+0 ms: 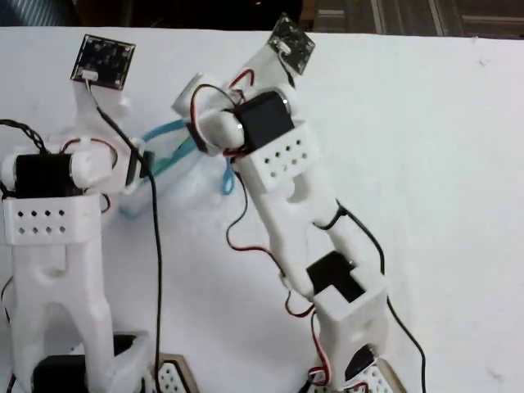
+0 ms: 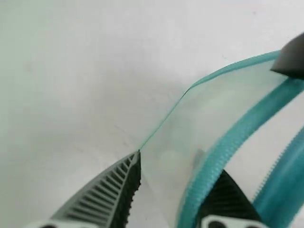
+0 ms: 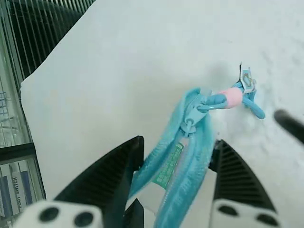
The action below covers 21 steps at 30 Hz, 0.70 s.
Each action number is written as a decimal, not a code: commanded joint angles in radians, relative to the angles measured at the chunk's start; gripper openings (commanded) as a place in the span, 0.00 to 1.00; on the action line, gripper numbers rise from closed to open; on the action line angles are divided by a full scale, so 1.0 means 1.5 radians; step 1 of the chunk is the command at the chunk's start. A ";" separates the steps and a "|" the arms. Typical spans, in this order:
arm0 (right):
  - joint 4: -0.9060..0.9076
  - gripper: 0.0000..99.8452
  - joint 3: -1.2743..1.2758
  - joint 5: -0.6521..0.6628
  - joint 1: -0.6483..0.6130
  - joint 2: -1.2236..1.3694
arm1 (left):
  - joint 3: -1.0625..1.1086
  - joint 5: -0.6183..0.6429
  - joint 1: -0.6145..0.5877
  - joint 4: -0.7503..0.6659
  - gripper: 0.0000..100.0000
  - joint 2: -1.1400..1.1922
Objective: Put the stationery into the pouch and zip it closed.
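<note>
The pouch [image 1: 164, 184] is clear with a teal zipper and lies between the two arms at the table's back left. In the right wrist view the pouch [image 3: 190, 156] stands edge-up between the fingers of my right gripper [image 3: 178, 141], which press its sides. The zip slider [image 3: 189, 119] and its pink-beaded pull [image 3: 231, 97] lie just past the fingertips. A green-printed item [image 3: 167, 172] shows inside. My left gripper [image 2: 180, 164] is open at the other end. The clear wall of the pouch [image 2: 190, 128] spans its gap, and one finger [image 2: 228, 199] sits between the two parted zipper tapes.
White table [image 1: 426, 147] all around, with free room to the right. Its back edge [image 3: 52, 61] meets a dark area. Red and black cables [image 1: 155, 246] hang between the arms. The other arm's dark fingertip [image 2: 290, 57] touches the zipper.
</note>
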 commanded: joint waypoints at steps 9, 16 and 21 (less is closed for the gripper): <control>-0.073 0.02 0.002 0.009 0.004 0.001 | -0.006 -0.007 -0.009 0.021 0.20 -0.005; -0.073 0.02 -0.004 0.011 0.004 0.061 | -0.108 -0.093 -0.008 0.137 0.39 -0.005; -0.077 0.02 -0.005 0.011 0.005 0.091 | -0.241 -0.150 -0.010 0.184 0.38 -0.006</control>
